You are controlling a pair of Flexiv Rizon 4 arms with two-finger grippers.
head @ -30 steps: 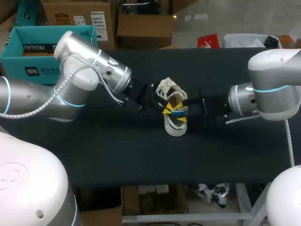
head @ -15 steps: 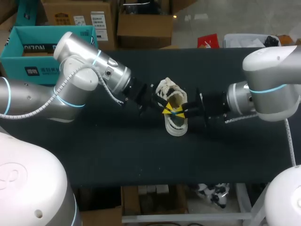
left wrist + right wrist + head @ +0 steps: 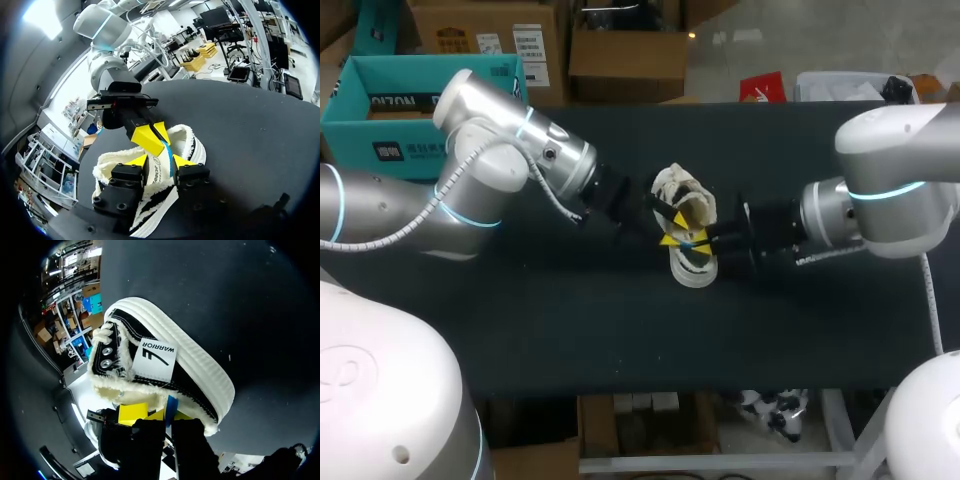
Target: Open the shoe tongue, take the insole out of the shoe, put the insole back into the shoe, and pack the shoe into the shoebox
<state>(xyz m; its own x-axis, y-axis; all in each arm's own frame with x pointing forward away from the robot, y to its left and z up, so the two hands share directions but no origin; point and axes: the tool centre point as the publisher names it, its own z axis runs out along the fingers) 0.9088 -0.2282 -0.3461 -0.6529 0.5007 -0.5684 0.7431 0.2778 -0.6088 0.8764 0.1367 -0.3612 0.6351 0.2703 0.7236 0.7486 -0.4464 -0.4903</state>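
- Left gripper is reaching in level beside the shoe; I cannot tell its grip.
- Right gripper is reaching opposite, pinching narrowly what looks like the insole.

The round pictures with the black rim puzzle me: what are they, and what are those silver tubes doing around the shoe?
The silver tubes are two robot arms, the left arm and right arm, seen from a camera above the dark table. Each round picture comes from a camera on one arm's wrist, looking along its yellow-tipped gripper. One black and white shoe with fleecy lining rests on the table between them. The right gripper pinches a thin blue strip at the shoe's opening; the left gripper is at the same opening from the other side, and I cannot tell whether it grips anything.
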